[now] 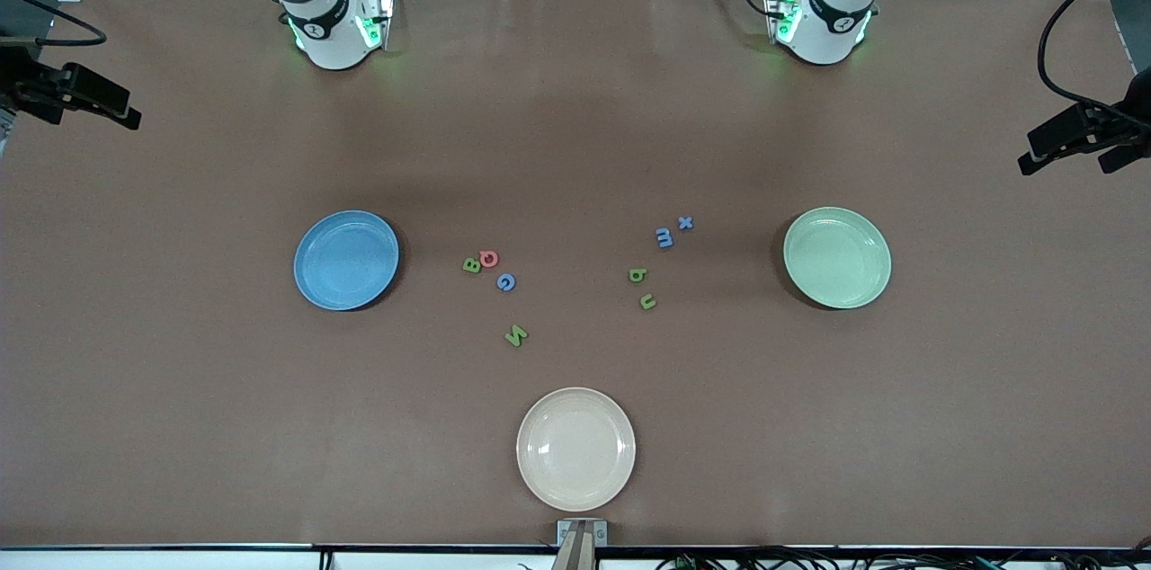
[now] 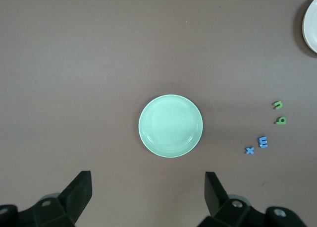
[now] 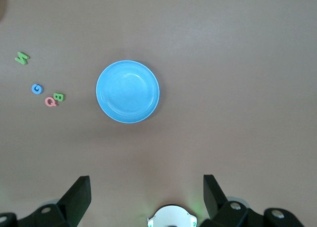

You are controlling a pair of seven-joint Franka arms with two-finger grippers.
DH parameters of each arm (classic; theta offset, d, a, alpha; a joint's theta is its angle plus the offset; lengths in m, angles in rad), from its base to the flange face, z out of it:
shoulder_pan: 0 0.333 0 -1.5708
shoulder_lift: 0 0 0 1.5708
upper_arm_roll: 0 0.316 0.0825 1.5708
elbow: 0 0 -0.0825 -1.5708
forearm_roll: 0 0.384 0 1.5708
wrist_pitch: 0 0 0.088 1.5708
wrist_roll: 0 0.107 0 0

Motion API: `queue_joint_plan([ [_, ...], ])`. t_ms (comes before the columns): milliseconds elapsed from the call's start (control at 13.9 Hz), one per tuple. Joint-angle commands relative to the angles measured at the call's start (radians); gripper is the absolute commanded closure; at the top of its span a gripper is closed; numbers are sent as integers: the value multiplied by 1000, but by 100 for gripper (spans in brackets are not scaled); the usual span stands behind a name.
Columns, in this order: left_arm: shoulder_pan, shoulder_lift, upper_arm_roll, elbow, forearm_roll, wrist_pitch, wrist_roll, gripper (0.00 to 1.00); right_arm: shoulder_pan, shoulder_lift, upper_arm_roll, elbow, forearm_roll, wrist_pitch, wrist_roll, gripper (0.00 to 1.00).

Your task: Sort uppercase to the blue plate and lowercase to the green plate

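Blue plate (image 3: 128, 91) sits bare beneath the right gripper (image 3: 146, 192), fingers spread wide, holding nothing. Beside it cluster green B (image 1: 471, 264), red Q (image 1: 488, 259), blue G (image 1: 506, 282), green N (image 1: 516, 336). Left gripper (image 2: 147, 190), equally wide and unladen, hangs over the green plate (image 2: 170, 126), with m (image 2: 263, 142), x (image 2: 249, 150), b (image 2: 281, 120), u (image 2: 278, 105) close by. A cream plate (image 1: 575, 449) lies nearest the front camera.

The table (image 1: 575, 102) was plain brown. The blue plate (image 1: 346, 260) was solid sky blue, the green plate (image 1: 837, 257) pale mint, and a third plate (image 1: 575, 449) cream. The B (image 1: 471, 264) and N (image 1: 515, 336) were green, the Q (image 1: 488, 258) red, the G (image 1: 506, 282) blue. The m (image 1: 664, 237) and x (image 1: 685, 223) were blue, the b (image 1: 637, 275) and u (image 1: 647, 302) green.
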Motion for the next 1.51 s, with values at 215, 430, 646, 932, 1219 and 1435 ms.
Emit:
queue_joint_plan([
  [215,0,-8,6,-3,17,-24,2,0,7,-36,-8,-48,-1,64,0,0],
  [430,-2,18,2,-7,14,-38,-6,0,7,-39,-8,-67,-9,109,-2,0],
  [646,-38,82,-23,-14,2,-26,-44,0,8,-50,-8,-81,-9,120,-2,0],
  [932,-92,211,-104,-14,-9,68,-226,0,8,-70,-8,-110,-9,132,-2,0],
  [1219,-201,375,-144,-7,0,247,-473,0,8,-76,-7,-121,-12,133,-2,0],
  [1435,-285,493,-143,-3,11,410,-642,0,8,-75,-7,-119,-33,130,-2,0],
])
